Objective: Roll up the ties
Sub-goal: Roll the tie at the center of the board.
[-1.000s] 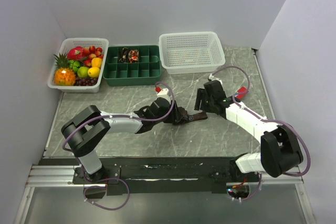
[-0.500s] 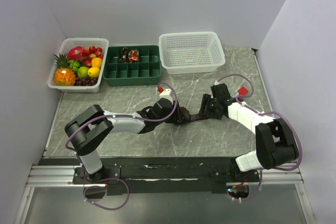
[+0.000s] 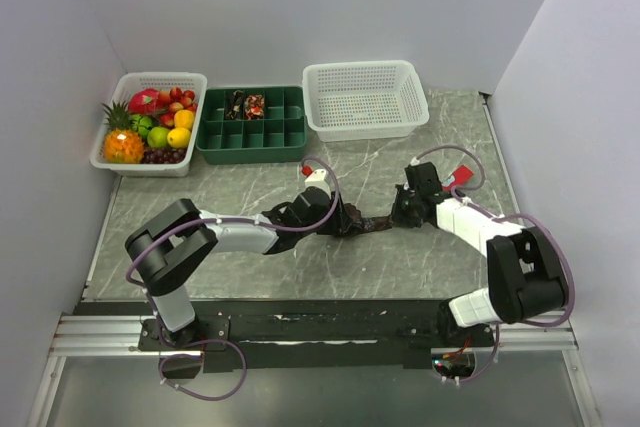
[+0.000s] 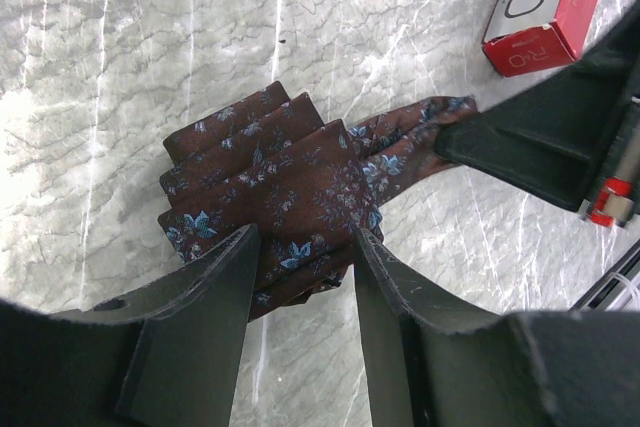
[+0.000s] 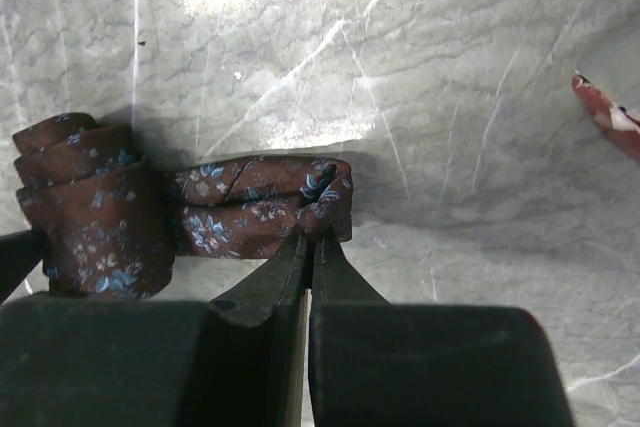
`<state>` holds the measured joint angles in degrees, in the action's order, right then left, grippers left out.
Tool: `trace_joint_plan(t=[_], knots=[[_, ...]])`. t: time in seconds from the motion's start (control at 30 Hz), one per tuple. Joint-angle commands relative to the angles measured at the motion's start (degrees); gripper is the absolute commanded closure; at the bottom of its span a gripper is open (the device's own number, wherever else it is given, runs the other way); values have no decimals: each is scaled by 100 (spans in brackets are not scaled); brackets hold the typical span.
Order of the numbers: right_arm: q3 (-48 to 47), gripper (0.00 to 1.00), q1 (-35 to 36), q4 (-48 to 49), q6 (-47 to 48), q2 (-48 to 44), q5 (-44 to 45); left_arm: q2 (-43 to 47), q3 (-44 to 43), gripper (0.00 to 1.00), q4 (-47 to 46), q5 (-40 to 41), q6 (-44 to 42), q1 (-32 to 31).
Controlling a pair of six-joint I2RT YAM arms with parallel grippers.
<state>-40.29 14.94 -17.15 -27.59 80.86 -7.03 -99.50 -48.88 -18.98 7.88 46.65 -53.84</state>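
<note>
The left pincer [image 4: 305,239] stands half open, its fingers apart at the rolled part of the tie [image 4: 265,172], not gripping it, while the right pincer [image 5: 312,237] is pinched fully closed on the tie's folded loose end. The tie lies mid-way across the marble worktop [image 4: 120,67] between the two arms, with a red box [image 4: 545,2] near the right pincer

The left arm [image 3: 235,237] and right arm [image 3: 472,226] show white links, bulky black joints and looping purple cables [image 3: 337,190]. The left end effector [image 4: 305,237] and right end effector [image 5: 314,240] have matte black wedge fingers.
</note>
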Motion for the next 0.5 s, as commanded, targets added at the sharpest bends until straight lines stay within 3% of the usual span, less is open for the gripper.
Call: trace_joint_plan(t=[0.0,0.27,0.47], knots=[[57,100,-26,177,26,-571,35,-306,-42,50,518,65,-60,-65],[-31,100,228,352,246,-1186,-510,-464,-139,51,562,117,-86,-126],[-93,100,772,563,377,-1029,-668,-614,-227,52,659,223,-139,-188]])
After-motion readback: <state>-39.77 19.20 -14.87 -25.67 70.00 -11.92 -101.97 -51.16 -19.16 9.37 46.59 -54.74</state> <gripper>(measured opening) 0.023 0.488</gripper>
